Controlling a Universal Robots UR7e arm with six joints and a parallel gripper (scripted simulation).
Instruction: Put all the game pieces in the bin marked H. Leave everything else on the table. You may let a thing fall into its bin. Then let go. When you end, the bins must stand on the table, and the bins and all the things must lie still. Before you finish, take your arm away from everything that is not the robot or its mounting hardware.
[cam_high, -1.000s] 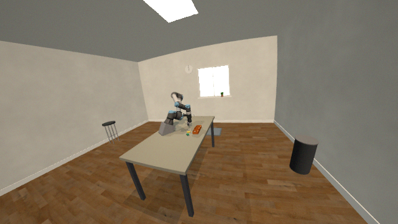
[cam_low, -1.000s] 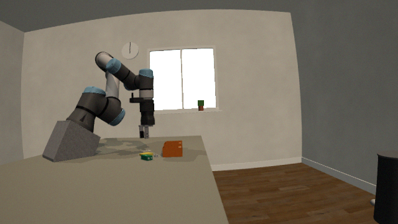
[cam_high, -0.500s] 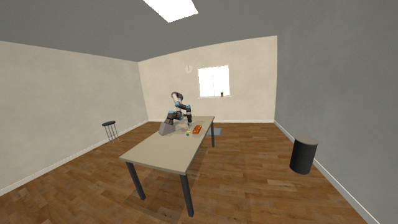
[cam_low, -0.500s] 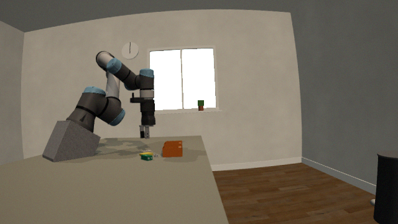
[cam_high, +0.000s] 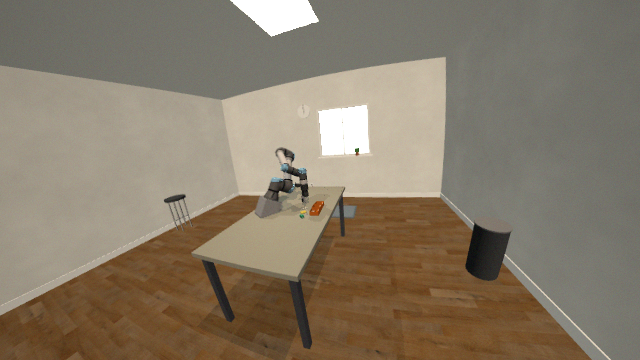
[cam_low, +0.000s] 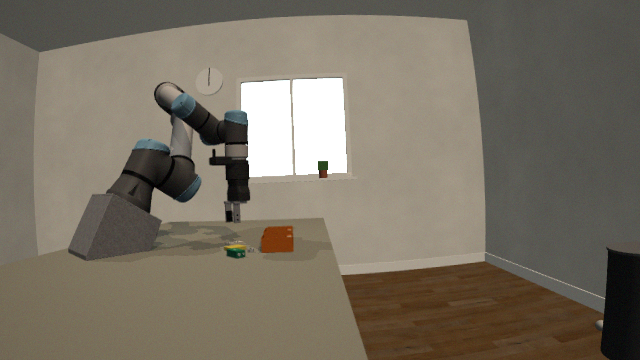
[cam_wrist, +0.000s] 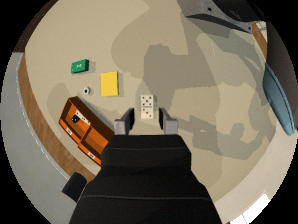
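Observation:
My gripper (cam_wrist: 146, 114) is open and empty, hovering low over the table, and shows in the exterior view (cam_low: 232, 214) too. Right below and between its fingers lies a small white domino-like tile with dark dots (cam_wrist: 147, 104), flat on the table. The orange bin (cam_wrist: 84, 132) stands to the left of the gripper near the table edge, with small light things inside; it also shows in the exterior view (cam_low: 277, 239) and the top view (cam_high: 316, 207). A yellow flat piece (cam_wrist: 108, 84), a green block (cam_wrist: 80, 66) and a tiny round white thing (cam_wrist: 87, 90) lie beyond the bin.
The grey robot base block (cam_low: 115, 226) stands at the back left of the table. The table's right edge runs close behind the orange bin. A black cylinder (cam_high: 488, 248) and a stool (cam_high: 178, 210) stand on the floor away from the table.

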